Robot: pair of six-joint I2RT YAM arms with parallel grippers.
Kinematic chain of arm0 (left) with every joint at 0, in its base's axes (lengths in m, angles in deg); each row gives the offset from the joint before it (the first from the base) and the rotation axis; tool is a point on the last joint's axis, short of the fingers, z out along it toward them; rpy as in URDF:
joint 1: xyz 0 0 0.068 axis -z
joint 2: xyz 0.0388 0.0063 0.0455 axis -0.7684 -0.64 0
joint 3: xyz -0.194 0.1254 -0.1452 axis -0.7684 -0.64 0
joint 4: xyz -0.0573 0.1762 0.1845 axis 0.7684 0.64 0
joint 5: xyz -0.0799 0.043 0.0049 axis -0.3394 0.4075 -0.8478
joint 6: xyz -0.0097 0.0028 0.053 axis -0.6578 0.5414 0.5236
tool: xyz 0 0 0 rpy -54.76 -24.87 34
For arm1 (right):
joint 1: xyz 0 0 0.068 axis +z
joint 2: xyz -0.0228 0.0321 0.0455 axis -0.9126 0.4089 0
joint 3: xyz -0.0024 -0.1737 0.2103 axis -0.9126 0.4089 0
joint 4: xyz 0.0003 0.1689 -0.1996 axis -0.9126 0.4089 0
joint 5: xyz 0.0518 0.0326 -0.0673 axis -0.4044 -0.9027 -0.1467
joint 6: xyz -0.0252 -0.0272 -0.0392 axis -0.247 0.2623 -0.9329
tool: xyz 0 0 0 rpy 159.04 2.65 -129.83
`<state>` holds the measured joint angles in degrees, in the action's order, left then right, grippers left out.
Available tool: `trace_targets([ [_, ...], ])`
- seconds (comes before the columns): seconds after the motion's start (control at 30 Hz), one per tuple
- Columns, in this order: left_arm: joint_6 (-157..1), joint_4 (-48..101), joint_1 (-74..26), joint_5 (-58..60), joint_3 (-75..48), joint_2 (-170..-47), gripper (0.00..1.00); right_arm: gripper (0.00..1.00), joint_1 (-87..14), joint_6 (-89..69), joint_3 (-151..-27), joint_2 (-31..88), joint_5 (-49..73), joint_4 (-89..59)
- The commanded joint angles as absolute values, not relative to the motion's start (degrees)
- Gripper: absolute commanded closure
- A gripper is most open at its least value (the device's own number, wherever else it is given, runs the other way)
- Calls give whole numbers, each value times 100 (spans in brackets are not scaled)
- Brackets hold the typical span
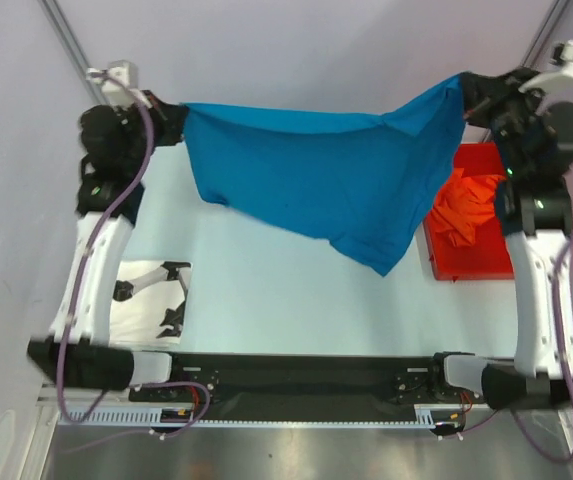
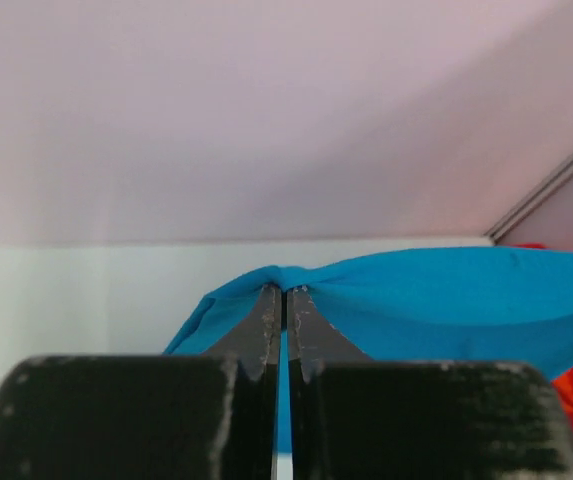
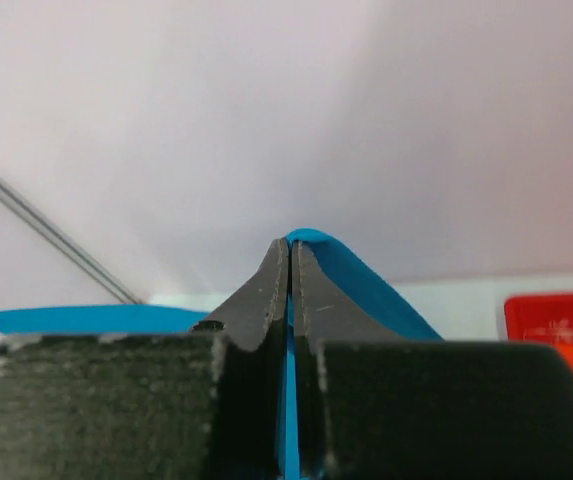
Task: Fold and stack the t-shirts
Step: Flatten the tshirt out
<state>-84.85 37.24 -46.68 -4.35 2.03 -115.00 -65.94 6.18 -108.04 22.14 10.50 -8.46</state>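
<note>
The blue t-shirt (image 1: 316, 180) is suspended in the air over the far half of the table (image 1: 296, 310), stretched between both arms. Its held edge, the long axis, runs left to right. The cloth drapes from that edge toward the near side, and the lowest corner hangs closer to the right arm.

The left gripper (image 1: 174, 122) is clamped on the left end of this edge. The right gripper (image 1: 463, 95) is clamped on the right end. Both wrist views confirm the pinch: blue fabric is trapped between closed fingers (no gap visible at either tip). Neither arm is nearer to the garment; each holds one end, well apart from the other.

Judgement: laying the shirt flat requires both grippers to descend together, keeping the edge taut.

Count of items:
- T-shirts: three. One blue, held.
- One white t-shirt with black blotches (image 1: 152, 298), flat on the near-left table beside the left arm.
- One orange t-shirt (image 1: 466, 205), bunched inside the red bin (image 1: 471, 268).
- Bins: one.
</note>
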Motion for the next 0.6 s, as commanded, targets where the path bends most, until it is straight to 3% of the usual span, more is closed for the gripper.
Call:
trace_targets([
  [0.0,-8114,4076,-4652,-430,60,-10229,100,100,-6604,550,-10755,1251,1020,-462],
  [0.17,-7929,4858,-4634,-229,374,-8550,100,100,-6604,576,-10956,-163,862,-39],
  [0.27,-7525,5202,-4090,518,683,-8031,100,100,-6604,576,-11097,-701,800,-65],
  [0.43,-7445,5325,-4036,774,789,-7827,100,100,-6604,761,-11851,-607,651,49],
  [0.57,-7340,5325,-4036,1027,702,-7827,99,100,-6648,963,-11766,-431,624,-117],
])
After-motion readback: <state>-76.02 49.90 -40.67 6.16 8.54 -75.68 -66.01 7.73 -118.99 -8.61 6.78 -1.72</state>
